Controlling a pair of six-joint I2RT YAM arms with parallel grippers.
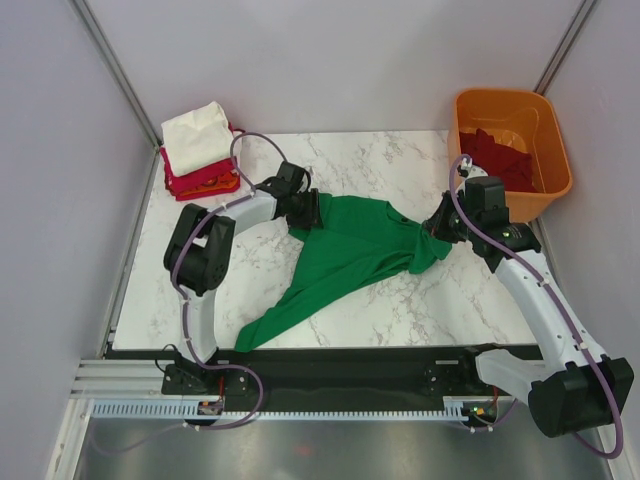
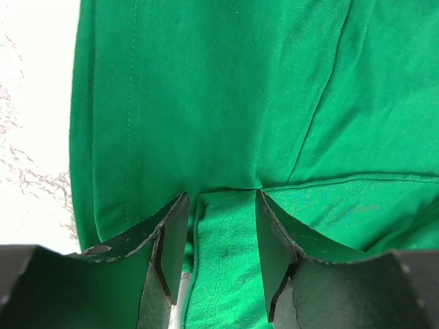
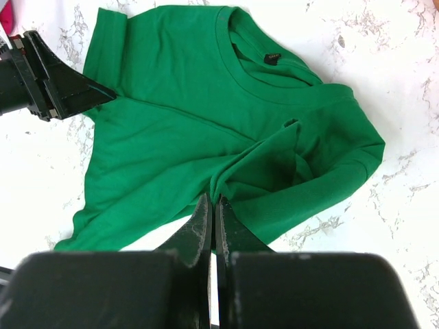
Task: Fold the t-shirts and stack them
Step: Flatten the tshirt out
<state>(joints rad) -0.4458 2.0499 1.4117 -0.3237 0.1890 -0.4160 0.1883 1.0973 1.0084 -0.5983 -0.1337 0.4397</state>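
Note:
A bright green t-shirt (image 1: 350, 250) lies crumpled across the marble table (image 1: 420, 300), its tail trailing toward the near left. My left gripper (image 1: 305, 210) is at its left edge. In the left wrist view the jaws (image 2: 221, 199) stand apart over the green cloth (image 2: 226, 103), with a strip of it lying between them unpinched. My right gripper (image 1: 438, 228) is at the shirt's right side. In the right wrist view it is shut (image 3: 212, 202) on a gathered fold of the green shirt (image 3: 206, 116), whose collar faces up.
A folded stack sits at the table's far left corner: a cream-white shirt (image 1: 200, 135) on top, with red (image 1: 185, 180) and orange (image 1: 222, 184) ones beneath. An orange plastic tub (image 1: 545, 130) at the far right holds a dark maroon shirt (image 1: 500, 155).

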